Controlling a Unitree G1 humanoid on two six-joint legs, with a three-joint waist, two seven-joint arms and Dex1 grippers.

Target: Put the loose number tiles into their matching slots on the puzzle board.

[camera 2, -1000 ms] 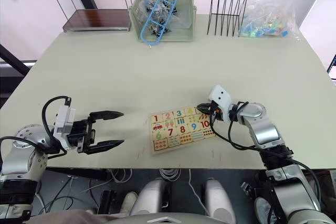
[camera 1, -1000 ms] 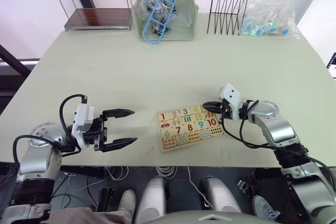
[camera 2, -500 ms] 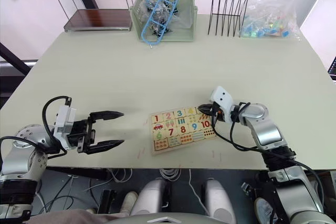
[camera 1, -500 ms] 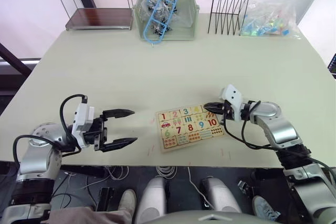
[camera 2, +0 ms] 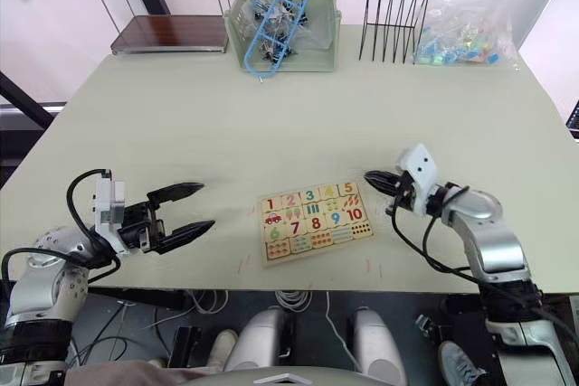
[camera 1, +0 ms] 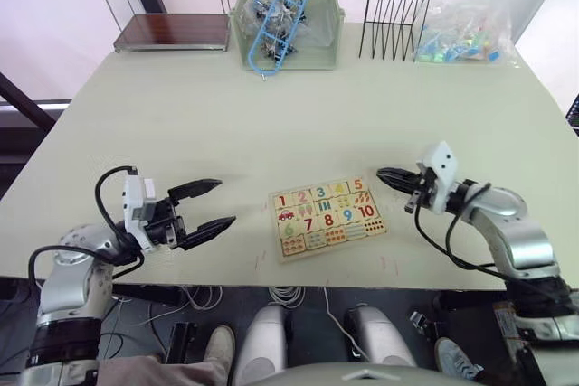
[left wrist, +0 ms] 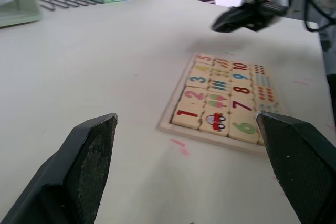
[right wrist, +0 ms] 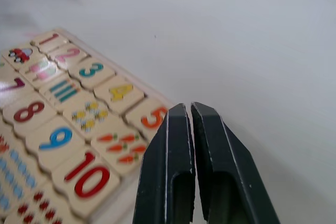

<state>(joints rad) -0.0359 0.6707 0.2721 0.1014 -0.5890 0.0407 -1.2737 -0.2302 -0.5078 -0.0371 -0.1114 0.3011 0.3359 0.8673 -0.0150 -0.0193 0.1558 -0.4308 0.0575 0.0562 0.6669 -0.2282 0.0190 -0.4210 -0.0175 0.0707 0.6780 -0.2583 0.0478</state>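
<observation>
Puzzle board point(camera 1: 327, 218) flat near counter point(camera 1: 289, 115) front edge, tiles 1 to 5 point(right wrist: 89, 70) seated in top row. Right claw point(camera 1: 384, 174) empty, closed, just beside board's right end. Left claw point(camera 1: 211, 204) wide open, empty, well left.

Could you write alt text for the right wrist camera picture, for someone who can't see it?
Two black fingers of the right gripper, closed together, hover beside a wooden puzzle board on a pale table. Number tiles 1 to 5 sit in its top row.
</observation>
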